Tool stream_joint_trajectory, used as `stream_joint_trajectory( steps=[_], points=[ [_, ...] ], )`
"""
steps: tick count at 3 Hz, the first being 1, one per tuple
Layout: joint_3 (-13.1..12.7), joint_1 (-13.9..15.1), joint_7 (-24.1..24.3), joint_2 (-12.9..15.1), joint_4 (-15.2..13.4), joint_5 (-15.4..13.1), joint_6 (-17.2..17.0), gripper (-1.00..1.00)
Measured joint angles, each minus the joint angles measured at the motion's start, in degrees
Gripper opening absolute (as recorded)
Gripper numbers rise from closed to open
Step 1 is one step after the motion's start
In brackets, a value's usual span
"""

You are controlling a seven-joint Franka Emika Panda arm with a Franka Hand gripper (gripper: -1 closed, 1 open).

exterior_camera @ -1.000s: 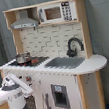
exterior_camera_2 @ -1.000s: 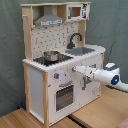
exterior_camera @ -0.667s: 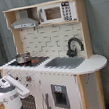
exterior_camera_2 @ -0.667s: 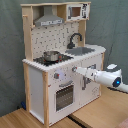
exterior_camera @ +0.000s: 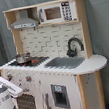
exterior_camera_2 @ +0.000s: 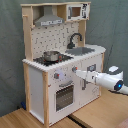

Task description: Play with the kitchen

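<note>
Nowhere on the kitchen point(exterior_camera_2: 60, 55) is writing legible; the gripper point(exterior_camera_2: 79, 73) looks closed.

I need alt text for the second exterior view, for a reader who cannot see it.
A white robot arm reaches its end effector to the knob panel of a toy kitchen of white panels and light wood. A small metal pot sits on the stovetop, beside a grey sink with a black faucet.

you see the kitchen point(exterior_camera_2: 55, 60): matt white panels, pale wood frame. pot point(exterior_camera_2: 50, 56) shiny metal. faucet point(exterior_camera: 74, 45) glossy black. sink point(exterior_camera: 66, 62) dull grey. arm point(exterior_camera_2: 107, 79) smooth white plastic.
</note>
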State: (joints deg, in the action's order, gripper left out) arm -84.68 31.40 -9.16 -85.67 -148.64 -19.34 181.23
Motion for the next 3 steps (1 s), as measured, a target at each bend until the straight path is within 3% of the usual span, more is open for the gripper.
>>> stream_joint_trajectory(
  steps=[1, 2, 3],
  points=[
    [0.5, 3.5, -2.3, 0.0, 4.5, 0.0, -0.8, 1.00],
    [3.2, 6.8, -3.8, 0.0, 8.5, 0.0, -0.8, 1.00],
    [7.8, 7.9, -5.3, 0.0, 11.4, 0.0, -1.1, 1.00]
  ],
)
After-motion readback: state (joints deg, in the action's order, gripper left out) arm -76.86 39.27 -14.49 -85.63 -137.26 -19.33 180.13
